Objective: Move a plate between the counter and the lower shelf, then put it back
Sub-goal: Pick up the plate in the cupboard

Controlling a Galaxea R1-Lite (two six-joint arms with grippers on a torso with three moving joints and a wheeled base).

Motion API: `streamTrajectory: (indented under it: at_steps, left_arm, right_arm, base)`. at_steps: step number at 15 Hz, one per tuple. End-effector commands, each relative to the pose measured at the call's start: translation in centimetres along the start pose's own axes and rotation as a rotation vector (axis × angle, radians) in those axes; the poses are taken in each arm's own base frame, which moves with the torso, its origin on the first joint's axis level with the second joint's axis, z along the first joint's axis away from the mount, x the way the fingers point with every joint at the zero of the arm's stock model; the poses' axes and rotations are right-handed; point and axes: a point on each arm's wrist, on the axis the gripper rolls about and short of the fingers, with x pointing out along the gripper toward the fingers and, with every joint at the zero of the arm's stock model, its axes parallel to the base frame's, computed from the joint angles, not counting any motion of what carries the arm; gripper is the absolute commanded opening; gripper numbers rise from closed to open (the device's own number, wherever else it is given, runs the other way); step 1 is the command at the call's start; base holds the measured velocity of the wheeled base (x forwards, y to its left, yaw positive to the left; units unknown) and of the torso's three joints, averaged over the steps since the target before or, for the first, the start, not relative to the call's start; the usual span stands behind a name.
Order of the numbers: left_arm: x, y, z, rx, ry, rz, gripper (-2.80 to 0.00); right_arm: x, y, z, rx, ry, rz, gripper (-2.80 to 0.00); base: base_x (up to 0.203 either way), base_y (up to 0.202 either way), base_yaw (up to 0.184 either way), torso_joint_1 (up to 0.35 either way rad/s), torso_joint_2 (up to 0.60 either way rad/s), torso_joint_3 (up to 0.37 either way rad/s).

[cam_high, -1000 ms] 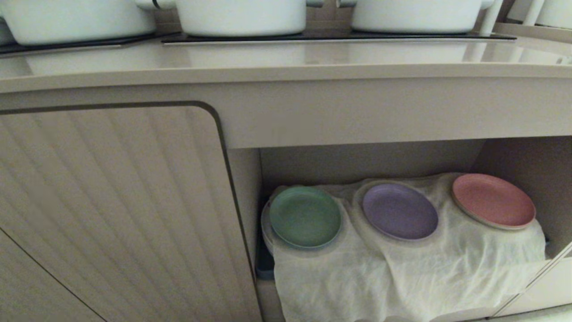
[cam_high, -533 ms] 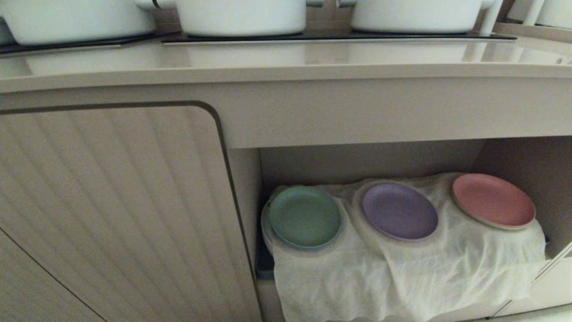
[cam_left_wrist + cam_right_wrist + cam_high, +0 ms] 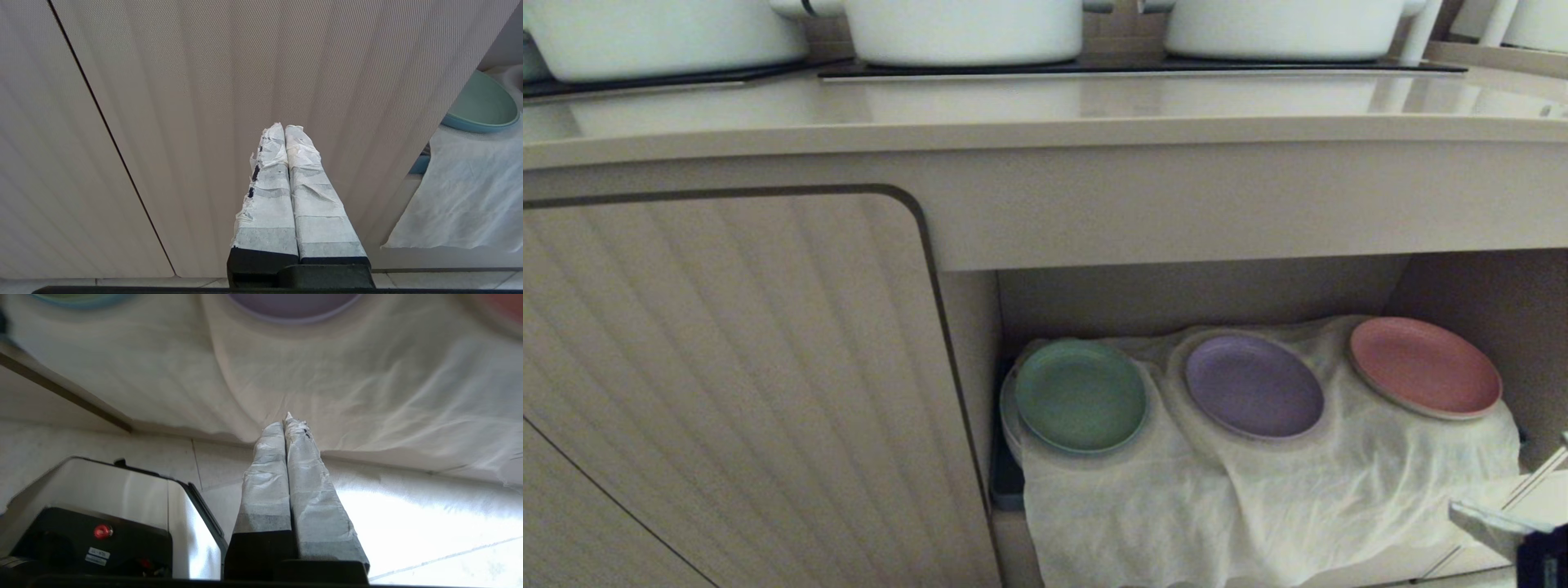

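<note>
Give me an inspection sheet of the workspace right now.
Surface: counter glossy, front strip bare.
Job's things: plate, lilac, on the white cloth in the lower shelf, between green plate and pink plate.
Clutter: white pots on the hob.
Grippers: left gripper shut, facing the ribbed door; right gripper shut, empty, near the cloth's hem.
Cables: nothing seen.
Surroundings: tiled floor.

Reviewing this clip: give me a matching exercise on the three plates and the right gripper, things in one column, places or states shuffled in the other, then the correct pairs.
Things:
1. plate
2. green plate
3. pink plate
4. right gripper

Places or states:
A. rightmost on the white cloth
B. shut, below the cloth's hanging edge
C. middle of the row in the lower shelf
D. nearest the ribbed cabinet door

Pairs: 1-C, 2-D, 3-A, 4-B
</note>
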Motion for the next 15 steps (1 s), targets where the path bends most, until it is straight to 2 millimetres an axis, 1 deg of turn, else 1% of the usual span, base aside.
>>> streamTrajectory:
  at_steps: [1,6,8,12,15]
  left_arm:
    - [0.0,0.0,0.0,-0.001,0.003,0.002,-2.80]
    - [0.0,0.0,0.0,-0.001,0.003,0.002,-2.80]
    - [0.0,0.0,0.0,-0.001,0.003,0.003,-2.80]
    - [0.0,0.0,0.0,-0.001,0.003,0.002,-2.80]
    - [0.0,0.0,0.0,-0.001,0.003,0.003,-2.80]
  right_arm:
    - [4.3,-0.5,0.1,0.015,0.126,0.007,-2.80]
    - [6.3,-0.8,0.1,0.021,0.152,0.010,-2.80]
    - [6.9,-0.9,0.0,0.022,0.140,0.011,-2.80]
    - [8.2,-1.0,-0.8,0.031,0.100,0.011,-2.80]
    - [9.4,-1.1,-1.0,0.085,0.046,0.008,-2.80]
  base:
    - [0.000,0.000,0.000,0.000,0.00,0.000]
    - [0.000,0.000,0.000,0.000,0.00,0.000]
    - [0.000,0.000,0.000,0.000,0.00,0.000]
    - [0.000,0.000,0.000,0.000,0.00,0.000]
    - [0.000,0.000,0.000,0.000,0.00,0.000]
